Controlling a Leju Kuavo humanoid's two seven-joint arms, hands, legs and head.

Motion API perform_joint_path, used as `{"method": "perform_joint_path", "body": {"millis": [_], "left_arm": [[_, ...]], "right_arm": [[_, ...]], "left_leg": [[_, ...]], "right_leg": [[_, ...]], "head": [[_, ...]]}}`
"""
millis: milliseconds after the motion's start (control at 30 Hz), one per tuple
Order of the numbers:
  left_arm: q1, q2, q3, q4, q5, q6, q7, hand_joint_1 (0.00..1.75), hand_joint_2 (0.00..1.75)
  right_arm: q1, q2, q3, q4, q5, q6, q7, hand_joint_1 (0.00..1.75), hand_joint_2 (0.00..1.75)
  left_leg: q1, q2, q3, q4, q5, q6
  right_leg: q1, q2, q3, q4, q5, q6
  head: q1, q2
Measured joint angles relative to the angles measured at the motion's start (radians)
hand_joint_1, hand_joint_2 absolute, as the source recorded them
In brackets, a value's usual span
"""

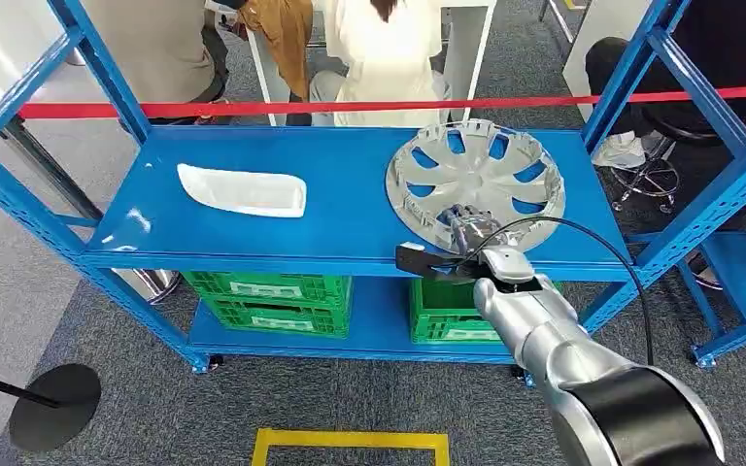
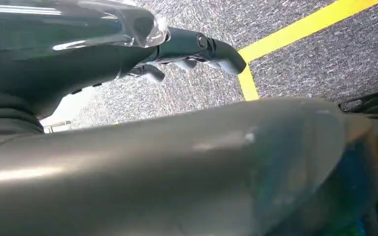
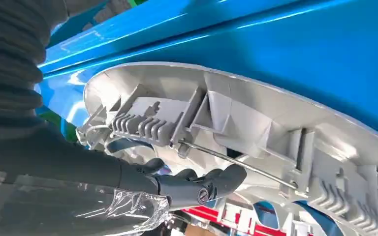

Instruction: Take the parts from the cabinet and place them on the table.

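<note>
Parts wait on the blue cabinet [image 1: 253,243], whose upper shelf carries both of them, presumably laid flat so they can be lifted from the front. Green crates [image 1: 272,296] sit on the lower shelf, and people sit beyond a red barrier tape [image 1: 253,107] behind the rack.

The larger part is a silver wheel cover [image 1: 476,175], lying on the right of the shelf with its near rim close to the front edge, within reach of the arm. The right wrist view looks along its ribbed, clip-lined rim [image 3: 236,128], which sits slightly clear of the blue surface there.

The right hand [image 1: 466,236] reaches over that near rim. Its dark fingers [image 3: 211,182] curl in by a spoke opening, but whether they actually grip the cover cannot be told.

The smaller part, a white curved panel [image 1: 243,189], rests well apart on the left of the shelf, untouched.

The left hand [image 2: 187,49] hangs beside the body over grey carpet, fingers loosely curled and holding nothing.
</note>
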Motion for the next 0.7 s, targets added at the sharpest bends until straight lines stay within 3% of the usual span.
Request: {"method": "perform_joint_path", "body": {"millis": [700], "left_arm": [[0.002, -0.008, 0.014, 0.000, 0.020, -0.010, -0.002, 0.00, 0.00]], "right_arm": [[0.004, -0.005, -0.036, 0.007, -0.021, 0.084, 0.055, 0.00, 1.75]], "left_leg": [[0.000, 0.000, 0.000, 0.000, 0.000, 0.000]], "right_leg": [[0.000, 0.000, 0.000, 0.000, 0.000, 0.000]], "head": [[0.000, 0.000]]}}
